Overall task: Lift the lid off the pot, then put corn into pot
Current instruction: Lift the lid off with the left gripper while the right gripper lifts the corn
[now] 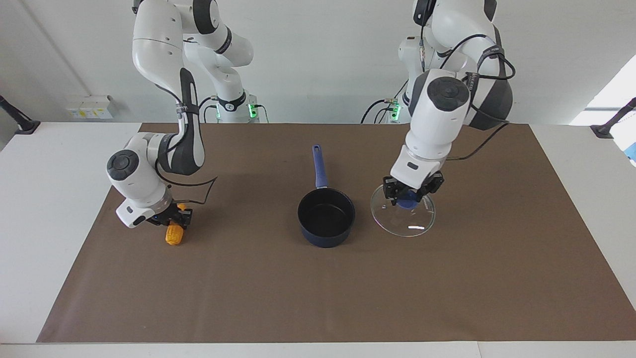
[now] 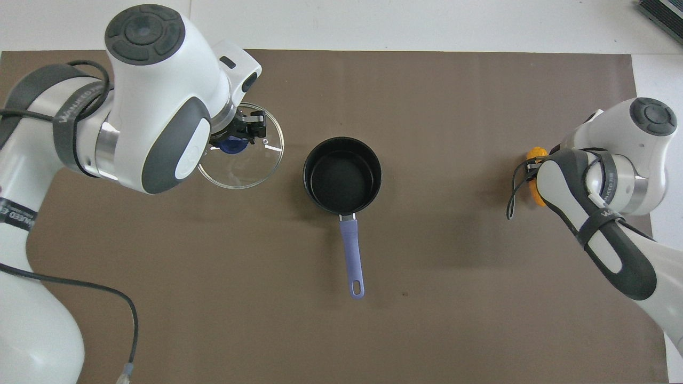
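The navy pot [image 1: 325,237] [image 2: 342,174] stands open in the middle of the mat, black inside, with its blue handle [image 2: 352,256] pointing toward the robots. My left gripper [image 1: 410,195] [image 2: 237,140] is shut on the blue knob [image 1: 408,202] of the glass lid [image 1: 403,221] [image 2: 245,169]. The lid hangs tilted over the mat beside the pot, toward the left arm's end. My right gripper [image 1: 171,220] is down at the right arm's end, shut on the yellow corn [image 1: 174,235] [image 2: 535,155]. In the overhead view the right wrist hides most of the cob.
A brown mat [image 1: 318,298] covers most of the white table [image 1: 44,199]. A small white box [image 1: 92,107] sits at the wall near the right arm's base. Cables loop off both wrists.
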Controlling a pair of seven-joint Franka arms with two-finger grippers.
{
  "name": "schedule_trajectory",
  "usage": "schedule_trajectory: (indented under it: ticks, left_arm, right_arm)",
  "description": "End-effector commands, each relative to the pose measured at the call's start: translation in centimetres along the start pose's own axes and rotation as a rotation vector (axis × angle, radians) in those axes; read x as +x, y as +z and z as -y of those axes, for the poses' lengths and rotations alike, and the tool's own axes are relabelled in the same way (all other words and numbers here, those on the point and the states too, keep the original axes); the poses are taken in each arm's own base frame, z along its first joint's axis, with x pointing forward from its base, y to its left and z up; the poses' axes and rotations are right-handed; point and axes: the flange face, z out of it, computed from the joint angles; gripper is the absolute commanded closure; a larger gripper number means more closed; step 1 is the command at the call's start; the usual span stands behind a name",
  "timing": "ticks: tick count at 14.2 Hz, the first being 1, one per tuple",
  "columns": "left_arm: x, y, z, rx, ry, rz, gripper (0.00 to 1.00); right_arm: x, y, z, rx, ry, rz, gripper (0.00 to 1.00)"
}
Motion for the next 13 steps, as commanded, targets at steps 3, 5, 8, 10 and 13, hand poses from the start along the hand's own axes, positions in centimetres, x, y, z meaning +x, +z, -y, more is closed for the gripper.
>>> schedule_trajectory:
  ticks: [3,5,8,10,13]
  left_arm:
    - [-2.1,3.5,10.8,-0.021,0.096,-0.052,1.0]
    - [-2.3,5.4,15.1,-0.013,0.163,-0.032,1.0]
    - [-3.1,8.0,19.4,-0.012,0.21,0.006,1.0]
    - [-4.0,10.4,20.7,-0.026,0.207,0.012,1.0]
    - [-6.3,14.4,20.8,-0.025,0.208,-0.011,1.0]
  right_arm:
    - [1.6,-7.3,1.4,-0.001,0.115,-0.056,1.0]
    - [1.5,-9.8,4.5,0.007,0.175,-0.054,1.0]
    - [0.9,-13.3,11.3,0.016,0.33,-0.098,1.0]
    - [0.5,-13.7,16.5,0.028,0.419,-0.107,1.0]
    - [-0.1,-14.5,23.0,0.09,0.502,-0.161,1.0]
